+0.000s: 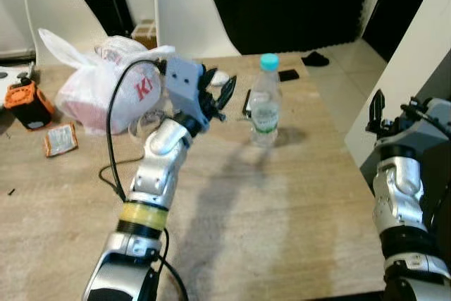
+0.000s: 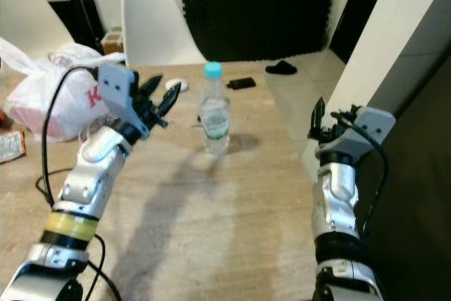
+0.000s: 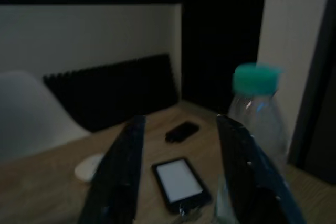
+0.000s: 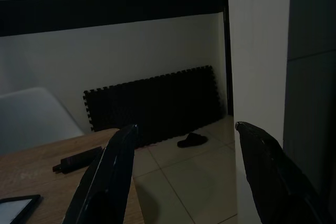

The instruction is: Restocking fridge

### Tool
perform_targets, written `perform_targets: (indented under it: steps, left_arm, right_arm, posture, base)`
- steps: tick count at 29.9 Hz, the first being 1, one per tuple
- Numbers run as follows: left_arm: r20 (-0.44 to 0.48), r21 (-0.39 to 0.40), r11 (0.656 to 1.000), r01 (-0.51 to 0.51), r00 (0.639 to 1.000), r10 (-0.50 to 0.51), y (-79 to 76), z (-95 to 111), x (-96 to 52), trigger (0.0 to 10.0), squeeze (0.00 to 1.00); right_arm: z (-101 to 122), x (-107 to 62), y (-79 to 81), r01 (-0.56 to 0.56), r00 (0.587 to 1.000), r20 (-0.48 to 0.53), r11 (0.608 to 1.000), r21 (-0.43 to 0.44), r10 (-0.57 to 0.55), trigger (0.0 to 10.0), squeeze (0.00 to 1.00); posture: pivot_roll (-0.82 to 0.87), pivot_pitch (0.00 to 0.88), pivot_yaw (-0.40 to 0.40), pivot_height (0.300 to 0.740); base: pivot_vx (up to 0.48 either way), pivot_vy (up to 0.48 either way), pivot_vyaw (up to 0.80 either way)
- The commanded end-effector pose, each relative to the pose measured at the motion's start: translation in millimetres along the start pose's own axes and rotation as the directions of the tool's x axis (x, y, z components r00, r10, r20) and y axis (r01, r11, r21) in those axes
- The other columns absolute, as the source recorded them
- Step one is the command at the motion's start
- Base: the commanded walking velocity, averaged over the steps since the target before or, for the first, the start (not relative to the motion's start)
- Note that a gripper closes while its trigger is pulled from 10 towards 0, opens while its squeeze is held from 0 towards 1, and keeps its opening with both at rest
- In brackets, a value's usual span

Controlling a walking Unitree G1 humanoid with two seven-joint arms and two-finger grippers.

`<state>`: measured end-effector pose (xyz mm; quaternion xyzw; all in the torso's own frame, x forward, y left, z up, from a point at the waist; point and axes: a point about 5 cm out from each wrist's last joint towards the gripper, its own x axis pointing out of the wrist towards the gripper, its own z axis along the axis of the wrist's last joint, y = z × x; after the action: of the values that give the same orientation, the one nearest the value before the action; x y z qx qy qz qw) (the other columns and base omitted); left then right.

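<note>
Left gripper raised beside a water bottle on a wooden table.

Left eye view: the bottle [image 1: 265, 100] with its teal cap stands upright at centre on the table [image 1: 282, 209]. The left gripper [image 1: 220, 94] hovers just left of it, fingers parted and holding nothing. A white plastic bag [image 1: 106, 86] lies at upper left, with an orange device [image 1: 27, 103] and a small packet [image 1: 60, 139] further left. A white chair [image 1: 189, 15] stands behind the table. The right gripper [image 1: 377, 114] is held up at the right edge.
Left wrist view: the two black fingers [image 3: 118, 174] stand well apart around a phone [image 3: 181, 182] lying flat; the bottle sits just outside one finger.
Right wrist view: the right gripper's fingers [image 4: 107, 177] are spread wide and empty, facing a black foam mat [image 4: 157, 103] against the wall.
</note>
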<state>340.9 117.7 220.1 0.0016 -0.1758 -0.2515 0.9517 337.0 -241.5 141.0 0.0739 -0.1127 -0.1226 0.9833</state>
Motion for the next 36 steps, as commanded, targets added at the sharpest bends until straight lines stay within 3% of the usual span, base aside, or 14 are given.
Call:
perform_targets:
  steps: [1,10,11,13,14,17,20,25,26,31,36]
  left_arm:
    - [0.019,-0.03,0.998,0.048,0.999,-0.047,-3.1,10,3.0,10.0,1.0]
    - [-0.027,-0.055,0.995,0.088,0.996,-0.089,-3.2,7,5.2,10.0,1.0]
    - [-0.047,-0.038,0.997,0.073,0.996,-0.074,-0.7,4,8.9,10.0,0.6]
    - [-0.062,-0.027,0.998,0.061,0.996,-0.063,1.0,2,11.3,10.0,0.6]
    - [-0.077,-0.013,0.999,0.041,0.996,-0.042,4.3,0,16.9,10.0,0.0]
    - [-0.098,-0.007,1.0,0.024,0.995,-0.025,8.4,-2,27.5,10.0,0.0]
    - [-0.179,0.046,0.999,0.026,0.984,-0.018,10.7,-12,42.8,10.0,0.0]
    - [-0.284,0.073,0.997,0.02,0.959,0.002,11.2,-26,53.3,10.0,0.0]
    - [-0.302,0.025,1.0,0.016,0.953,-0.008,9.6,-28,57.4,10.0,0.0]
    - [-0.316,-0.056,0.998,0.007,0.948,-0.025,7.6,-30,64.2,10.0,0.0]
    - [-0.335,-0.069,0.998,0.005,0.942,-0.028,6.6,-33,65.6,10.0,0.0]
  right_arm:
    - [-2,-1.5,-3.7,0.009,1.0,-0.015,1.0,-0.009,-0.01,10.0,0.0]
    - [2,0.3,4.1,-0.042,0.999,0.003,0.998,-0.046,0.042,10.0,0.0]
    - [4,1.1,6.6,-0.055,0.998,0.011,0.997,-0.05,0.056,10.0,0.0]
    - [6,1.7,8.2,-0.063,0.998,0.016,0.997,-0.052,0.064,10.0,0.0]
    - [9,2.9,10.8,-0.074,0.997,0.025,0.996,-0.055,0.075,10.0,0.0]
    - [14,5.1,15.9,-0.091,0.995,0.044,0.994,-0.058,0.094,10.0,0.0]
    - [23,7.5,24.3,-0.119,0.99,0.074,0.991,-0.058,0.123,10.0,0.0]
    - [31,8.6,31.0,-0.138,0.985,0.103,0.99,-0.024,0.14,10.0,0.0]
    - [34,8.4,32.0,-0.141,0.983,0.113,0.99,-0.017,0.142,10.0,0.0]
    - [37,6.5,32.0,-0.142,0.983,0.118,0.99,-0.015,0.143,10.0,0.0]
    - [36,4.8,31.5,-0.141,0.983,0.113,0.99,-0.016,0.142,10.0,0.0]
  posture:
    - [0.07,0.0,0.0,0.74]
    - [0.07,0.0,0.002,0.74]
    - [0.07,0.0,-0.003,0.74]
    - [0.07,0.0,-0.003,0.74]
    - [0.07,0.0,-0.002,0.74]
    - [0.07,0.0,0.0,0.74]
    - [0.06,0.0,0.003,0.74]
    - [0.05,0.0,0.008,0.74]
    - [0.04,0.0,0.011,0.74]
    - [0.02,0.0,0.017,0.74]
    - [0.02,0.0,0.017,0.74]
  base:
    - [0.0,0.0,0.0]
    - [0.0,0.0,0.0]
    - [0.0,0.0,0.0]
    - [0.0,0.0,0.0]
    - [0.0,0.0,0.0]
    - [0.0,0.0,0.0]
    - [0.0,0.0,0.0]
    - [0.0,0.0,0.0]
    - [0.0,0.0,0.0]
    - [0.0,0.0,0.0]
    - [0.0,0.0,0.0]
